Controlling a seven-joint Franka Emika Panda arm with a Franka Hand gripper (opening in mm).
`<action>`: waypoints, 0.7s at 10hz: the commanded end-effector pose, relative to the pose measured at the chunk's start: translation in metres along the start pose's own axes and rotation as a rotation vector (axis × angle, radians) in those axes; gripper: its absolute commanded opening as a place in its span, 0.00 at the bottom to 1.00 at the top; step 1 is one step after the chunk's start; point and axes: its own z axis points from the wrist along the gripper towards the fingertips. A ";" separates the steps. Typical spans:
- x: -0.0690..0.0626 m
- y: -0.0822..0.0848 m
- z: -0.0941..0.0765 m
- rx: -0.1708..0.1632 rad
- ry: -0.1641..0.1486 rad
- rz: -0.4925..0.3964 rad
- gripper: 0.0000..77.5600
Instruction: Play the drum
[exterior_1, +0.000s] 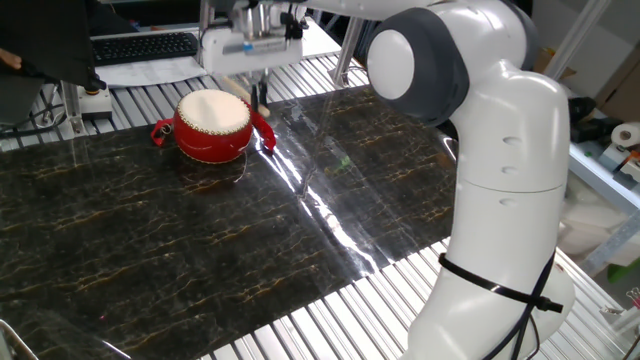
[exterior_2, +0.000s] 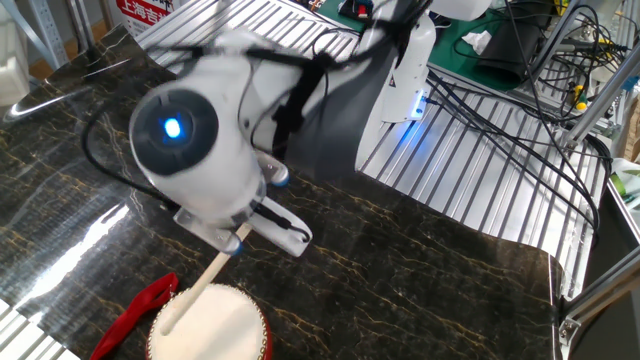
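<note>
- The table (exterior_1: 150, 235) has a top of ribbed metal slats, bare at the near right and along the far edge.
- A dark marble-patterned sheet (exterior_1: 250, 230) with gold veins lies flat over most of the table; glare streaks run across its middle.
- The drum (exterior_1: 213, 125) sits upright on the sheet near its far edge, cream skin up, with red handles (exterior_1: 160, 131) out to both sides.
- In the other fixed view the drum (exterior_2: 215, 325) stands at the bottom edge, one handle (exterior_2: 135, 315) lying on the sheet (exterior_2: 420, 270).
</note>
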 end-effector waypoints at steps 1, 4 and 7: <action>-0.026 0.008 0.006 -0.012 -0.106 0.027 0.01; -0.049 0.017 0.029 -0.019 -0.191 0.046 0.01; -0.072 0.020 0.043 -0.034 -0.241 0.051 0.01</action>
